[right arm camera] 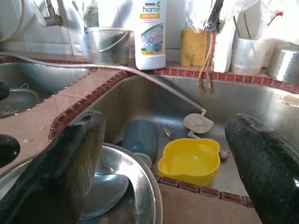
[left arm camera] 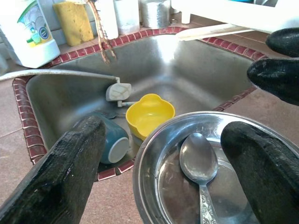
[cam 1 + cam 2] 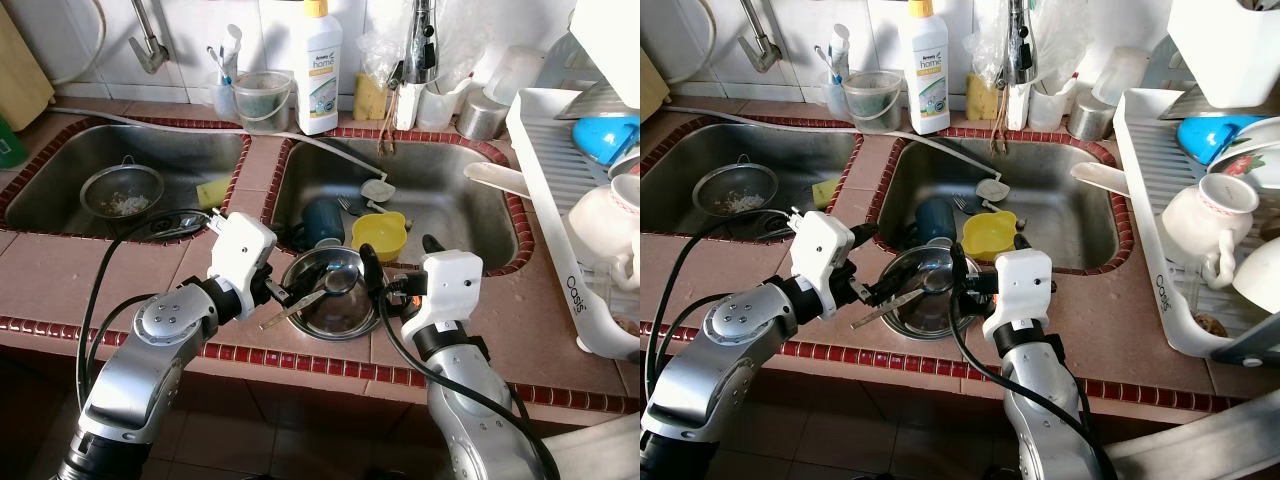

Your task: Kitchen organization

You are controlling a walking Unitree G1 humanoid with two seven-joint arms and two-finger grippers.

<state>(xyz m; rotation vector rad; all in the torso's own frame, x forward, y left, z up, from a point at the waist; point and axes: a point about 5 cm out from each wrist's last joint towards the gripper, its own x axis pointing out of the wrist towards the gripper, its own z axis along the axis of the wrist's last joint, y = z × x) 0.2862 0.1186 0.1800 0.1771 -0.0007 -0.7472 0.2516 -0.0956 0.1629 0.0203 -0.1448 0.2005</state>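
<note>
Left eye view: a tiled counter (image 3: 120, 275) with two sinks; a steel bowl (image 3: 335, 293) stands at lower centre of the frame, on the counter's front strip below the right sink (image 3: 440, 190).
Left gripper (image 3: 290, 295): at lower centre-left, reaching over the steel bowl's near-left rim; its fingers are spread, one each side of the spoon's handle, gripping nothing.
Right gripper (image 3: 398, 262): lower centre-right, at the bowl's right rim; fingers parted, holding nothing.
Spoon (image 3: 330, 285): lying in the steel bowl, head toward the sink, handle slanting down-left over the rim.
Right sink contents: a yellow bowl (image 3: 380, 235) near its front wall, a blue cup (image 3: 322, 222) on its side just left of that, a fork (image 3: 350, 205) behind them.
Left sink (image 3: 60, 165): holds a wire strainer (image 3: 120, 192) with white scraps and a yellow sponge (image 3: 212, 190) at its right wall.
Back ledge, top of frame: a white detergent bottle (image 3: 318, 70), a small bucket (image 3: 262, 100), a steel tap (image 3: 422, 40).
Right edge: a white dish rack (image 3: 560, 190) with a white teapot (image 3: 605, 225) and a blue dish (image 3: 605, 135).
Left wrist view: gives the spoon's head resting inside the steel bowl between the two spread black fingers (image 2: 65, 177), plus the right gripper's fingertips at the upper right edge of the frame.
Right wrist view: looks past wide-spread fingers into the right sink; makes plain the hose ending in a small white leaf-patterned head (image 1: 198, 123) behind the yellow bowl, and the bottle label reading "home".
</note>
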